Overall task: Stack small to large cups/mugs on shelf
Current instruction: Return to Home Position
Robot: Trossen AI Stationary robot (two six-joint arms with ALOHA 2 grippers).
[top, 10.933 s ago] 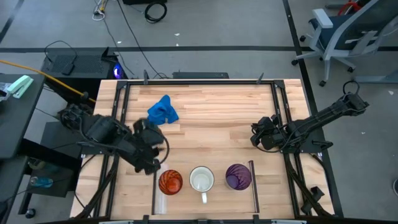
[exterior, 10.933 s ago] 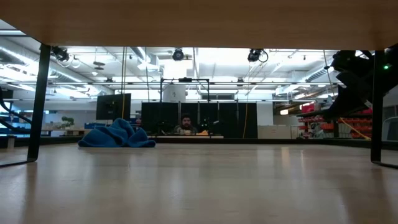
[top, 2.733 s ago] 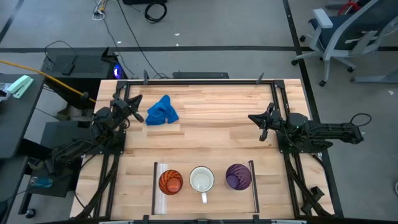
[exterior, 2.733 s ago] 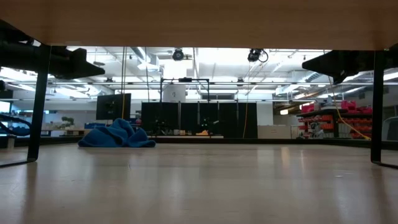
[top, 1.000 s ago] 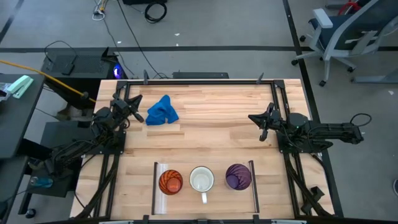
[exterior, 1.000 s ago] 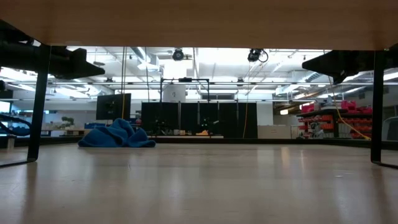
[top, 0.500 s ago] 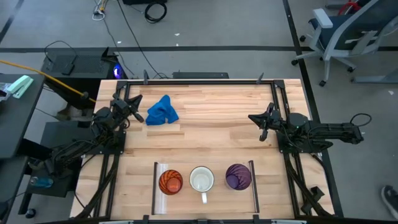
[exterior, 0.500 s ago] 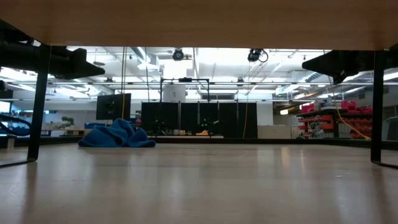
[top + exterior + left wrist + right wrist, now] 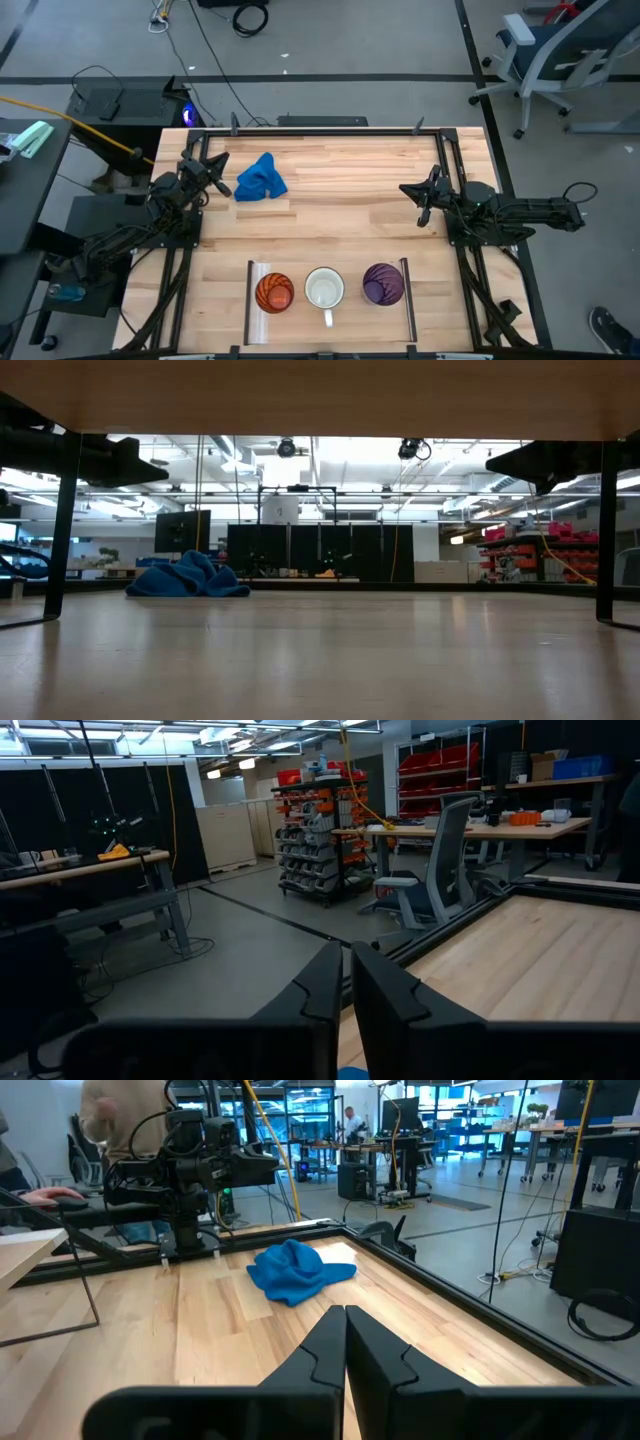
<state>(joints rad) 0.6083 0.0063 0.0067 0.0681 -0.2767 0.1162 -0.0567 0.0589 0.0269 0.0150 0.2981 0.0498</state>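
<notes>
Three cups stand upright in a row on the light-wood shelf at the table's near edge: an orange cup to the left, a white handled mug in the middle, a purple tumbler to the right. My left gripper hovers by the table's far left edge, its fingers close together with only a thin slit between them. Well apart from the cups, my right gripper hovers near the right edge, shut, and points toward the table's left. Neither holds anything.
A crumpled blue cloth lies on the table at the far left, just right of my left gripper. Black frame rails run along the table's edges. The shelf's underside and legs frame the low view. A person sits beyond the table.
</notes>
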